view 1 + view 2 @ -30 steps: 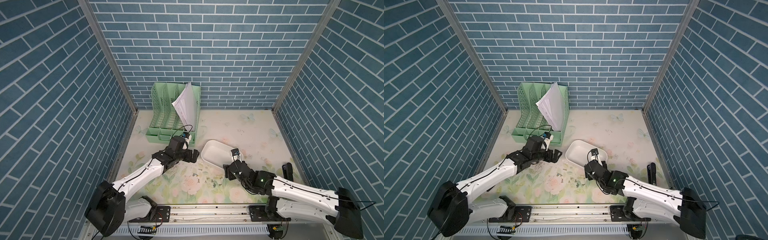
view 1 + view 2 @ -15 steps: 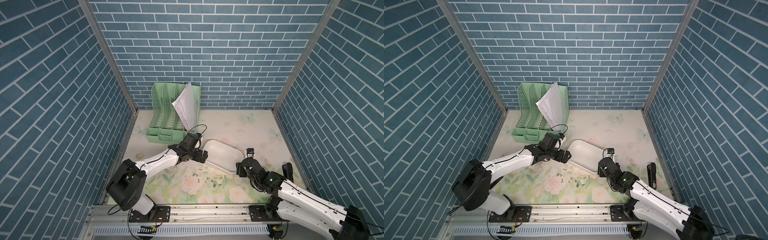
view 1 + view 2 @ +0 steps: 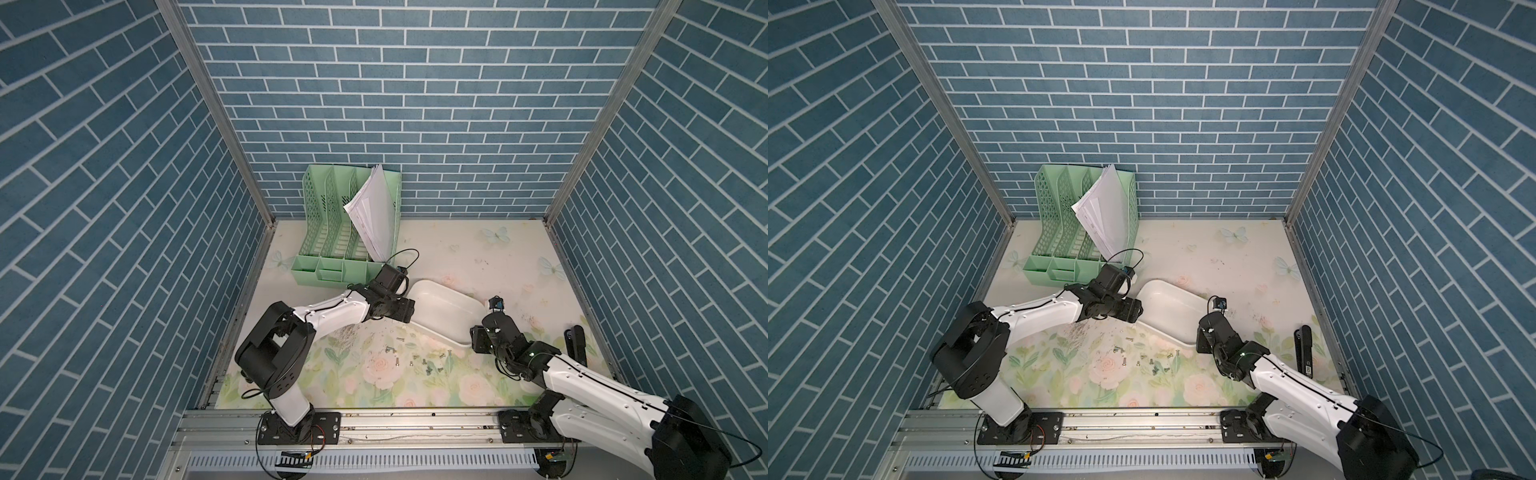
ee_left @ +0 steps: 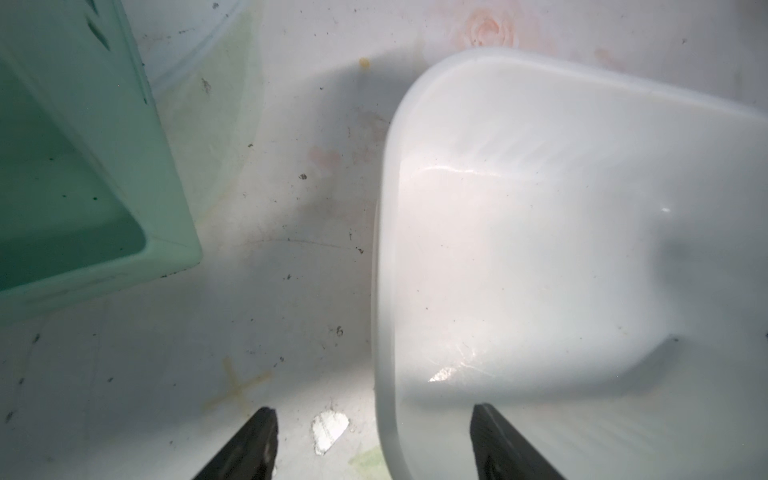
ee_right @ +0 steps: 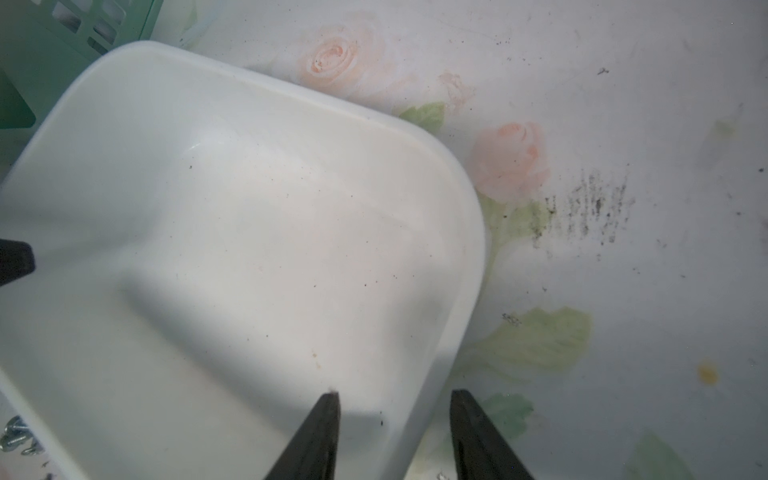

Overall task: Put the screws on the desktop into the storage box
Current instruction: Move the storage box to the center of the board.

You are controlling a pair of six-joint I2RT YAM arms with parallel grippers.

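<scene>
**Top views.** Both pincers' tips are hidden under their own wrist housings, so the jaw state is unreadable from here. The left gripper (image 3: 409,314) sits at the 9 o'clock end of the storage box (image 3: 442,307), and the right gripper (image 3: 478,344) at its 4 o'clock corner. The box is a shallow white tub with rounded corners. It lies skewed on the desktop (image 3: 478,257), just off centre toward 3 o'clock, and its floor shows plain white. The screws (image 3: 419,362) lie loose on the rose print at 6 o'clock of the box, near it but outside. They are too small to count with certainty. A mint-green file rack (image 3: 328,253) with papers (image 3: 374,216) stands at 10 o'clock of the box. A black object (image 3: 575,349), kind unclear, lies at 3 o'clock.

**Left wrist view.** Only the ends of the left fingers (image 4: 249,449) show; the rest is cut off. The jaws are apart, astride the box's end wall. One finger is over the desktop, the other over the box floor, with a gap to the rim on each side. The box walls are smooth and glossy with a few dark specks. A corner of the rack is just beside the box.

**Right wrist view.** The right fingers (image 5: 316,440) are apart but closer together, astride the box's corner wall. The inner finger stands clear of the wall. I cannot tell whether the outer one touches the rim. A few blurred screws are cut off at the frame edge, outside the box.
</scene>
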